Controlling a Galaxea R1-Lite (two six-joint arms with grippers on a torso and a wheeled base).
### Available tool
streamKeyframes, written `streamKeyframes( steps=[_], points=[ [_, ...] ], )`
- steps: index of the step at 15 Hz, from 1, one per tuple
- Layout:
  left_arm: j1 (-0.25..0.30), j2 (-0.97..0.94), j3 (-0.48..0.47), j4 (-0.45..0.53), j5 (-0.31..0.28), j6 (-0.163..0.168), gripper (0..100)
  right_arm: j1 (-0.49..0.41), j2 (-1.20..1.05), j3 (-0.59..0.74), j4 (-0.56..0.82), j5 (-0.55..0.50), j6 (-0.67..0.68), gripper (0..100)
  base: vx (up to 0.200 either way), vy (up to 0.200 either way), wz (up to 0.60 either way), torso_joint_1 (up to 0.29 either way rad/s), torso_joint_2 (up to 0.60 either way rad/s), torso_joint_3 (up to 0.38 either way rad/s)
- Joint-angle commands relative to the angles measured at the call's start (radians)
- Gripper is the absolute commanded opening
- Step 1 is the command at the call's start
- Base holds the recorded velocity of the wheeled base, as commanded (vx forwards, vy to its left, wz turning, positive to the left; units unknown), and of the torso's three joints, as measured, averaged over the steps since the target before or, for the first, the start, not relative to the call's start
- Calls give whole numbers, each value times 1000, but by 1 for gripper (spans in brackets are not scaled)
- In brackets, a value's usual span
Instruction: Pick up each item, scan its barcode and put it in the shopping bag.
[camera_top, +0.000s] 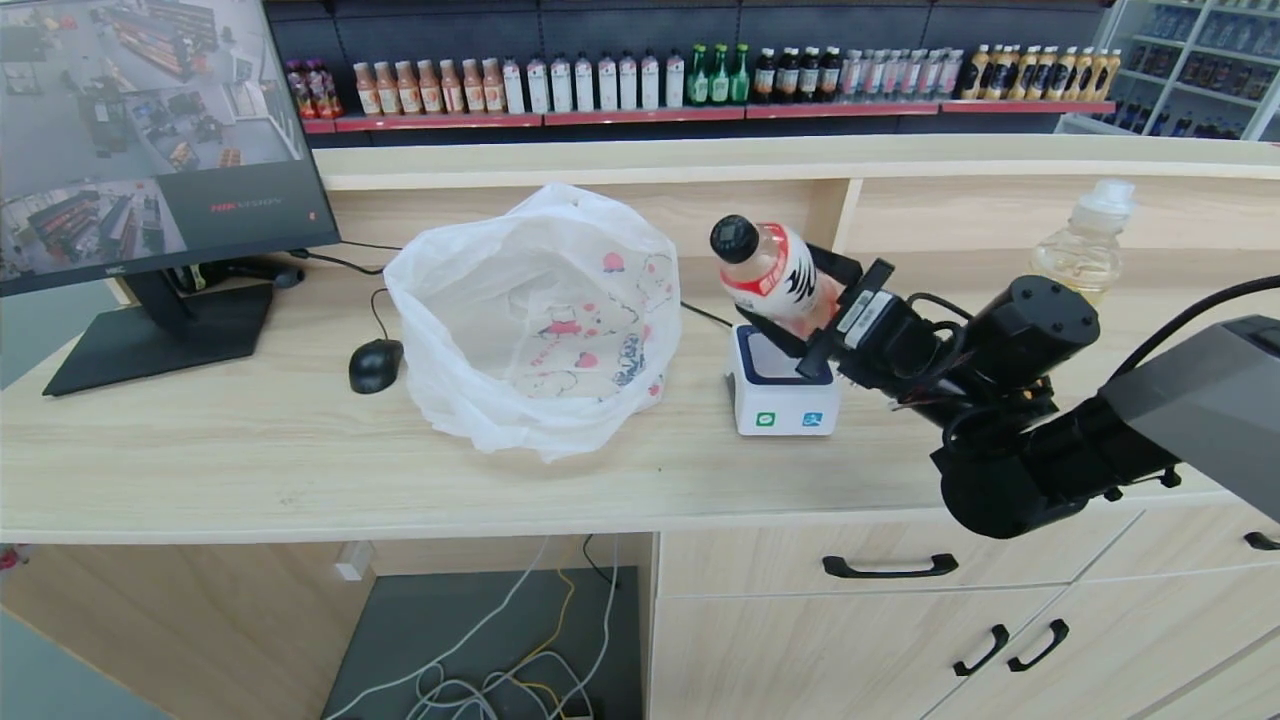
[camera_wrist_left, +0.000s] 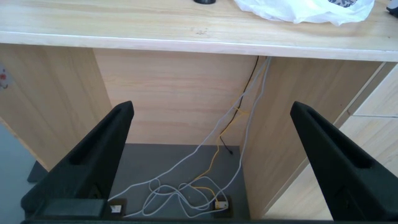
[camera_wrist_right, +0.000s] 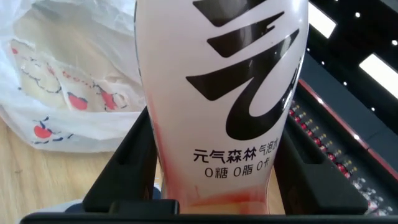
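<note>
One bottle (camera_top: 765, 262) is in hand. The right gripper (camera_top: 805, 300) pinches it across the lower body, a finger pressed to each side of the label. It holds the bottle tilted, cap toward the shopping bag (camera_top: 540, 310), just above the white scanner (camera_top: 780, 400) on the counter (camera_top: 250, 450).

The bottle looks filled with a pinkish drink, so I judge it moderately heavy and rigid enough under the pads. Its smooth wrap label may slip if the grip slackens. The straight body below the shoulder is the sound place to hold, and the present hold sits low, near the base.

The bag is thin, soft plastic, its mouth open and slumped beside the scanner, and will not cushion a dropped item. A second, clear bottle (camera_top: 1085, 235) stands farther right, beyond the arm.

The left gripper (camera_wrist_left: 211, 109) is held a little above counter height, fingers spread wide, holding nothing.
</note>
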Motion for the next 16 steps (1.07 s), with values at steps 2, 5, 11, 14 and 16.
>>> streamKeyframes(
  steps=[2, 5, 11, 14, 16],
  points=[
    [0, 0, 0, 0, 0, 0, 100, 54, -75, 7, -4, -139, 108, 0, 0, 0, 0, 0, 0, 0],
    [0, 0, 0, 0, 0, 0, 100, 120, -115, -25, -4, -338, 296, 0, 0, 0, 0, 0, 0, 0],
    [0, 0, 0, 0, 0, 0, 100, 241, -233, 163, -4, -673, 676, 0, 0, 0, 0, 0, 0, 0],
    [0, 0, 0, 0, 0, 0, 100, 221, -259, 223, -4, -674, 717, 0, 0, 0, 0, 0, 0, 0],
    [0, 0, 0, 0, 0, 5, 100, 218, -262, 223, -4, -677, 745, 0, 0, 0, 0, 0, 0, 0]
  ],
)
